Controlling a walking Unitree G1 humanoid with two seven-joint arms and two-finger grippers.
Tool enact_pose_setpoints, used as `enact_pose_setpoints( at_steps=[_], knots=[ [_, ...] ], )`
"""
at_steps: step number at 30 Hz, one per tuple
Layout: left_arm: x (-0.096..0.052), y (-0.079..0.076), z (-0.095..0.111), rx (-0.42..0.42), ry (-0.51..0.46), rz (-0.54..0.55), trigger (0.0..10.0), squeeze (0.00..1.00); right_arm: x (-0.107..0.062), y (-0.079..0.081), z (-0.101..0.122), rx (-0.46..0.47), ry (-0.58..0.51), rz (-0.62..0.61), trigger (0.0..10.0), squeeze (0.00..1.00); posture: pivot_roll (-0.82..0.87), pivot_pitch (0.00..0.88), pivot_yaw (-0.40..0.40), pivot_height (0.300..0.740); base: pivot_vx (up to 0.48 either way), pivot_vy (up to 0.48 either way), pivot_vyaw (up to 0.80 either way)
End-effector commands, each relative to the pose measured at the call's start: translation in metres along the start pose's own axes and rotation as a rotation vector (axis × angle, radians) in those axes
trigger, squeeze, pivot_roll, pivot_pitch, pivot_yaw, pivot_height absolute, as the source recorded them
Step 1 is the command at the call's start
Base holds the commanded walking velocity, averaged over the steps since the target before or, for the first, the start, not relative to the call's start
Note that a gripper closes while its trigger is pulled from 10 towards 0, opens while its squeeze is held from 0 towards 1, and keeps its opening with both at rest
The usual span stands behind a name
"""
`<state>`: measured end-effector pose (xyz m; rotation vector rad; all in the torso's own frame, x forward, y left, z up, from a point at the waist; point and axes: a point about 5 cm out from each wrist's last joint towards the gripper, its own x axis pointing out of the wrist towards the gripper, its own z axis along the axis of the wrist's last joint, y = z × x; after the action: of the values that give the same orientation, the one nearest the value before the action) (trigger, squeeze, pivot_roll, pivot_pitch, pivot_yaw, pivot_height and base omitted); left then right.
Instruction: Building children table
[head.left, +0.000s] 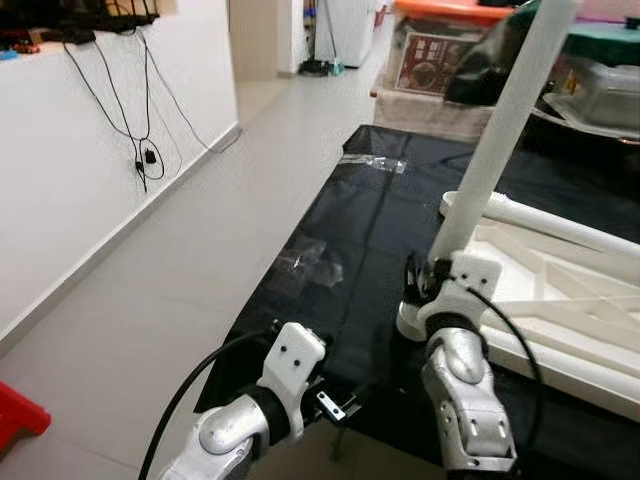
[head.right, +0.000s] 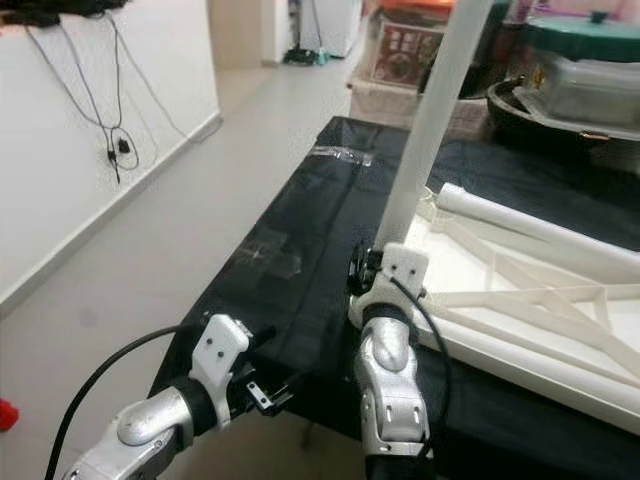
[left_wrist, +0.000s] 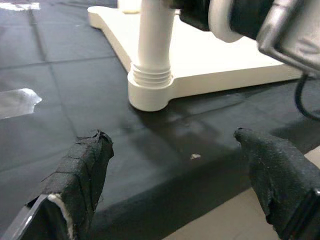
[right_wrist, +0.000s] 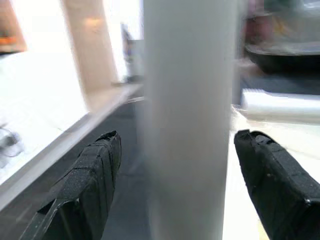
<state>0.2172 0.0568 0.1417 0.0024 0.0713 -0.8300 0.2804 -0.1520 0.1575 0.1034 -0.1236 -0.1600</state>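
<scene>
A black plastic sheet covers a table; on it the white plastic tabletop lies upside down, its white tubular leg upright in a corner socket. Left gripper hovers nearby, fingers spread. Right gripper straddles the leg, fingers apart.

Black sheet over table; white upturned tabletop lying on sheet.

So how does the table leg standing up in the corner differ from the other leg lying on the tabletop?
The standing leg is upright, slightly tilted, its threaded end seated in the corner socket of the white tabletop; the loose leg lies flat on that upturned tabletop, unattached. The right gripper has its fingers either side of the standing leg; nothing holds the loose leg. Both are plain white tubes.
</scene>
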Motion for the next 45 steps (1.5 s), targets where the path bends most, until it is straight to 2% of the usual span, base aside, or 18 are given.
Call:
enact_pose_setpoints(
  at_steps=[1, 3, 10, 16, 45],
  knots=[
    [-0.002, 0.000, 0.000, -0.009, 0.001, 0.000, 10.0, 0.00, -0.015, 0.003, -0.023, 0.034, 0.105, 0.035, 10.0, 0.00, 0.13, 0.000, -0.042, 0.740, 0.000, 0.000, 0.00],
    [-0.002, 0.001, 0.000, -0.009, 0.002, 0.002, 10.0, 0.00, -0.029, -0.004, -0.022, 0.023, 0.105, 0.068, 10.0, 0.00, 0.12, 0.000, -0.035, 0.740, 0.000, 0.000, -0.79],
    [-0.001, 0.002, 0.000, -0.010, 0.001, 0.003, 10.0, 0.00, -0.050, -0.009, -0.023, 0.000, 0.117, 0.086, 10.0, 0.00, 0.11, 0.000, -0.035, 0.740, 0.000, 0.000, -0.78],
    [0.000, 0.003, -0.001, -0.010, 0.001, 0.005, 10.0, 0.00, -0.058, -0.012, -0.024, 0.002, 0.121, 0.073, 10.0, 0.00, 0.11, 0.000, -0.032, 0.740, 0.000, 0.000, -0.78],
    [0.001, 0.003, -0.001, -0.003, 0.000, 0.005, 10.0, 0.00, -0.045, -0.012, -0.019, -0.030, 0.090, 0.064, 10.0, 0.00, 0.12, 0.000, -0.039, 0.740, 0.000, 0.000, -0.74]
  ],
)
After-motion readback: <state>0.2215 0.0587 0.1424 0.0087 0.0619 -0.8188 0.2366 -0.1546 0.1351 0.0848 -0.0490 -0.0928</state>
